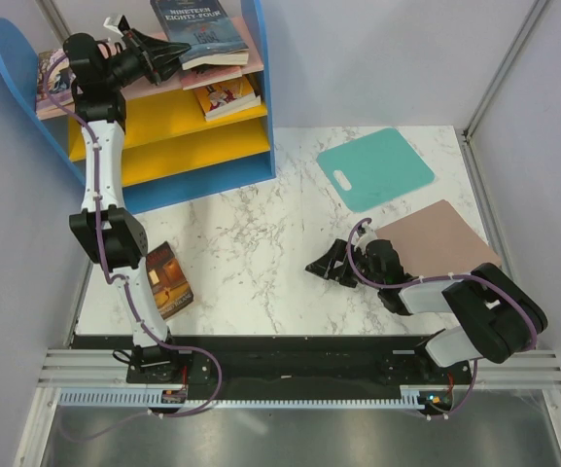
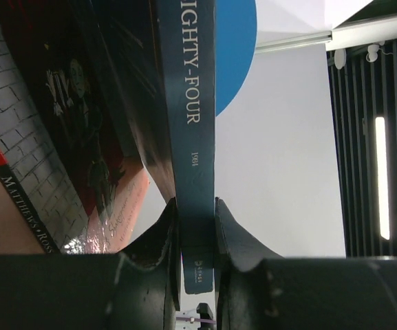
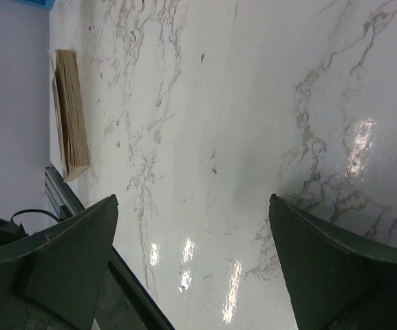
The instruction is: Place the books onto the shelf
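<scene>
Left arm [image 1: 100, 170] and right arm [image 1: 426, 293]: white links, black joints; purple cables [image 1: 219, 373]; black wedge-shaped gripper fingers [image 3: 67, 268].

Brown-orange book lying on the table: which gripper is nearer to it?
Right. The right gripper sits open low over the table, across from the brown-orange book; the left gripper is up at the shelf, clamping the navy book.

Marble table [image 1: 261, 243]: teal mat [image 1: 375, 167] beyond the right gripper [image 1: 324, 265], pinkish mat [image 1: 436, 238] just right of it, brown book [image 1: 168, 279] well to its left. Shelf [image 1: 163, 122]: navy book [image 1: 197, 29] atop other books [image 1: 214, 76] on the top board, at the left gripper [image 1: 175, 53]; another book [image 1: 227, 97] on the board below.
</scene>
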Robot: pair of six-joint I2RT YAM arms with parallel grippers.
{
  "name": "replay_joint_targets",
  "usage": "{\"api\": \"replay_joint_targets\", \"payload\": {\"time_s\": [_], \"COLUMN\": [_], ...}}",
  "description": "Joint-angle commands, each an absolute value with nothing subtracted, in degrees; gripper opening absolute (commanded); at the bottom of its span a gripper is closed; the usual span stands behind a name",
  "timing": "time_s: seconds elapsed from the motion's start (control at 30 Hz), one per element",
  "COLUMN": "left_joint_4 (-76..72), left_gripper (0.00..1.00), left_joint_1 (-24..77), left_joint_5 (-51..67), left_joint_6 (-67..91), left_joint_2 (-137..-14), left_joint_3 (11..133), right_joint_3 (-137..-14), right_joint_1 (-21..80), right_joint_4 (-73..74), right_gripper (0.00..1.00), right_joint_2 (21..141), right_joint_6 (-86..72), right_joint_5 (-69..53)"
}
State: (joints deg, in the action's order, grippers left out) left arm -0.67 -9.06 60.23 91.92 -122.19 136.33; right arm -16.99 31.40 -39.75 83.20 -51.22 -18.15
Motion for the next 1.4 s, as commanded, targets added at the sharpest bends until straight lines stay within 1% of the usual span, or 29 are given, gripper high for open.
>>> {"api": "replay_joint_targets", "payload": {"time_s": [0.0,0.3,0.5,0.57,0.6,0.67,0.73,0.77,0.83,0.87,0.9,0.93,1.0,1.03,1.23,1.37], "left_joint_4": [-7.82,-5.63,-3.61,-2.37,-2.11,-1.41,-0.88,-0.79,-0.88,-0.88,-0.88,-0.88,-0.79,-0.79,-0.35,4.21], "left_gripper": [0.02,0.02,0.02,0.03,0.04,0.11,0.15,0.20,0.25,0.30,0.39,0.46,0.85,1.00,1.00,1.00], "left_joint_1": [-9.23,-9.23,-9.14,-9.23,-9.23,-9.23,-9.23,-9.14,-9.23,-9.23,-9.23,-9.23,-9.23,-9.23,-9.49,-9.67], "left_joint_5": [61.70,62.05,63.02,63.19,63.63,63.46,62.93,62.67,62.32,62.31,62.40,62.32,62.32,62.40,61.61,59.69], "left_joint_6": [93.60,92.90,90.62,89.91,89.91,88.86,88.24,88.16,88.59,88.77,89.20,89.30,89.47,89.56,90.44,87.46], "left_joint_2": [-120.23,-119.53,-117.16,-116.81,-116.72,-116.37,-116.10,-116.19,-116.28,-116.54,-116.54,-116.54,-116.46,-116.46,-116.37,-114.79], "left_joint_3": [139.66,139.39,136.06,135.79,135.79,135.79,135.53,135.70,135.88,136.05,136.23,136.32,136.58,136.76,137.55,137.37], "right_joint_3": [-17.31,-17.31,-17.32,-17.40,-17.49,-17.40,-17.31,-17.23,-17.14,-17.05,-16.96,-17.05,-16.96,-16.96,-17.05,-17.05], "right_joint_1": [31.64,31.64,31.64,31.64,31.73,31.64,31.64,31.64,31.64,31.73,31.64,31.64,31.64,31.64,31.64,31.64], "right_joint_4": [-38.23,-38.06,-37.88,-37.88,-37.88,-37.88,-37.88,-37.79,-37.71,-37.62,-37.53,-37.44,-37.44,-37.44,-37.53,-37.53], "right_gripper": [0.98,0.98,0.98,0.98,0.98,0.98,0.98,0.98,0.98,0.98,0.98,0.98,0.98,0.98,0.98,0.98], "right_joint_2": [83.76,83.76,83.67,83.76,83.85,83.76,83.41,83.23,83.06,82.88,82.79,82.79,82.79,82.88,82.79,82.79], "right_joint_6": [-50.71,-50.71,-50.63,-50.54,-50.54,-50.45,-50.54,-50.62,-50.62,-50.54,-50.54,-50.54,-50.45,-50.45,-50.54,-50.36], "right_joint_5": [-18.28,-18.37,-18.19,-18.19,-18.28,-18.28,-18.19,-18.11,-18.11,-17.93,-17.93,-17.84,-17.84,-17.93,-17.84,-17.93]}}
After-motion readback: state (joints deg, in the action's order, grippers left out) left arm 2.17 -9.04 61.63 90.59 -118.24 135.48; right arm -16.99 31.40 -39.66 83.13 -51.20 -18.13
